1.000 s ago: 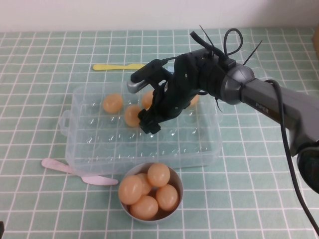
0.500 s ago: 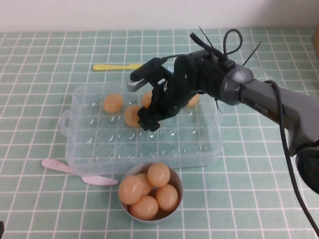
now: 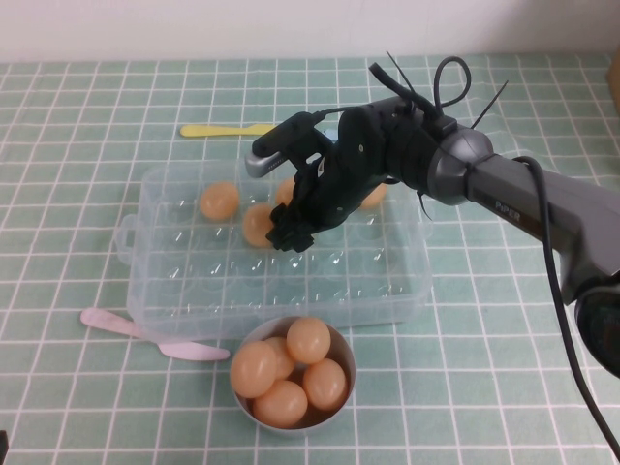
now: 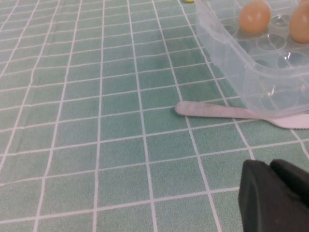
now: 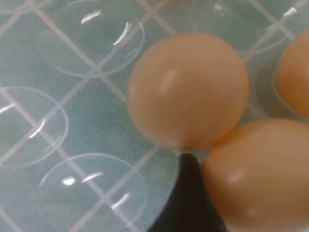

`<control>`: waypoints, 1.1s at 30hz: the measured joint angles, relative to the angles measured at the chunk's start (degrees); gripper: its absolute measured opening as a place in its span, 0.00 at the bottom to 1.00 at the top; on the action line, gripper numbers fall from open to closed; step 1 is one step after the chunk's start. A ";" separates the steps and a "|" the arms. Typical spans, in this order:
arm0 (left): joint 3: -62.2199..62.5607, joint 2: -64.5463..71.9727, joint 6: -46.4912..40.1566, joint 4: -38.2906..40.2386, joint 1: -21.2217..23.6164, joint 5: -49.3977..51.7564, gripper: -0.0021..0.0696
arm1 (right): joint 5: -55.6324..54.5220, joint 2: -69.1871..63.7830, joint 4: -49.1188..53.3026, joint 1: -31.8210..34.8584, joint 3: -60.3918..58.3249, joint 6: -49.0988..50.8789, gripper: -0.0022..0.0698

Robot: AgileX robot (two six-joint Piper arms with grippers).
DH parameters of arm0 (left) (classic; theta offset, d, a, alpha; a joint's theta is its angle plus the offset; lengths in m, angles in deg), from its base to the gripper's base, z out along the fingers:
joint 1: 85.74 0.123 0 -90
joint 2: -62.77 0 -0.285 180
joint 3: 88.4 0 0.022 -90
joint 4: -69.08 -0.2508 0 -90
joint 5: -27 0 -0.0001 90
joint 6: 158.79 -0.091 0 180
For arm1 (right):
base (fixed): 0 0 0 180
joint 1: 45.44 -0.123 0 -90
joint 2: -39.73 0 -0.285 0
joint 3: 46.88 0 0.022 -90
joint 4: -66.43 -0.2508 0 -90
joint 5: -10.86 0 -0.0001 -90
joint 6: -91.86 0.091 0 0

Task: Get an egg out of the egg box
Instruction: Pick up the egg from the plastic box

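A: Nearest, round grey bowl [image 3: 294, 373] heaped with tan eggs; left hand [image 4: 275, 200] parked low above the green-tiled table [image 3: 77, 387], closed.

B: Farther, right hand [image 3: 287, 235] down inside the clear plastic egg box [image 3: 194, 281], part-open around the smooth tan-orange egg [image 3: 258, 224]. Not yet gripped or lifted.

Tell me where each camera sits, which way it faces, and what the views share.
High view: raised on the robot's side, angled down at the clear plastic egg box; the right gripper hangs inside it beside a tan egg.
Left wrist view: low over the green tiled cloth, facing a box corner; the left gripper shows its dark tip.
Right wrist view: inside the box, close on the eggs; one dark fingertip shows.
Shared: the box and its eggs.
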 joint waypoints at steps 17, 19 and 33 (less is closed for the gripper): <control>0.00 0.00 0.00 -0.09 0.00 0.00 0.03 | 3.42 1.85 -1.65 0.00 0.00 0.23 0.67; 0.00 0.00 0.00 -0.09 0.00 0.00 0.03 | 4.57 2.93 -1.65 0.04 0.00 0.38 0.67; 0.00 0.00 0.09 -0.09 0.00 0.00 0.03 | 17.10 17.62 -1.73 0.02 -5.17 5.53 0.67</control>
